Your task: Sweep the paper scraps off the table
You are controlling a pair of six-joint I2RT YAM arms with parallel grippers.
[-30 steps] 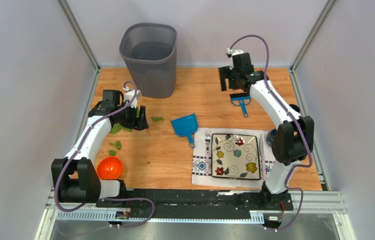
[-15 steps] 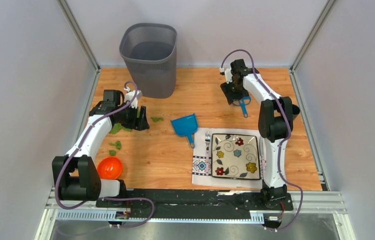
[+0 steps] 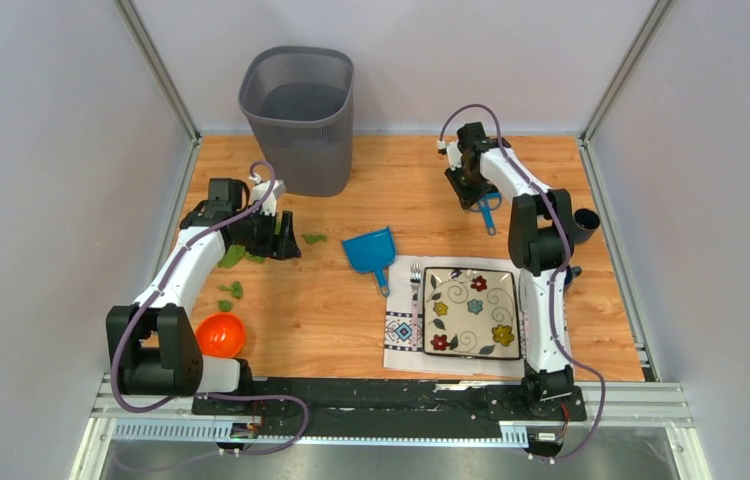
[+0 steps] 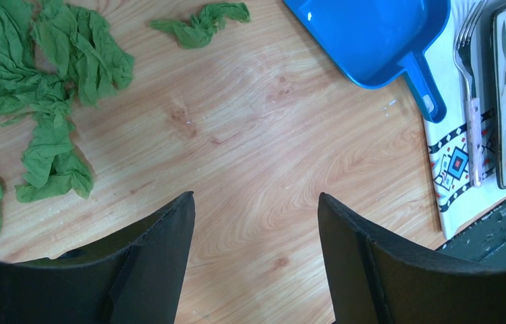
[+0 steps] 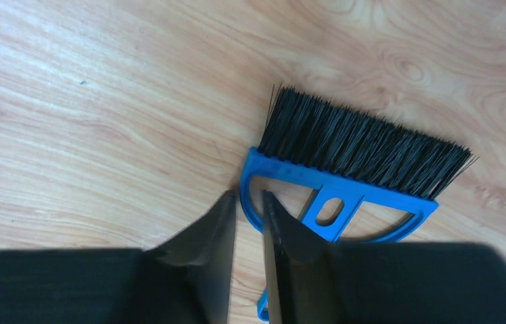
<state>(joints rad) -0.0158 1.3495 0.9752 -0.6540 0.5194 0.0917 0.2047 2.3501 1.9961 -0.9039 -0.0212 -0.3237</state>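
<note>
Two arms reach over the table [image 3: 401,190]. The left gripper [image 4: 256,206] hangs low with its jaws wide apart and nothing between them. The paper scraps [image 4: 41,88] lie in a loose green cluster on the wood just off to one side of it, with one lying nearer the blue dustpan [image 4: 365,34]. The right gripper [image 5: 247,202] is down at the brush [image 5: 365,152] on the far right of the table, fingers drawn close astride one corner of its blue frame — whether they pinch it, I cannot tell.
</note>
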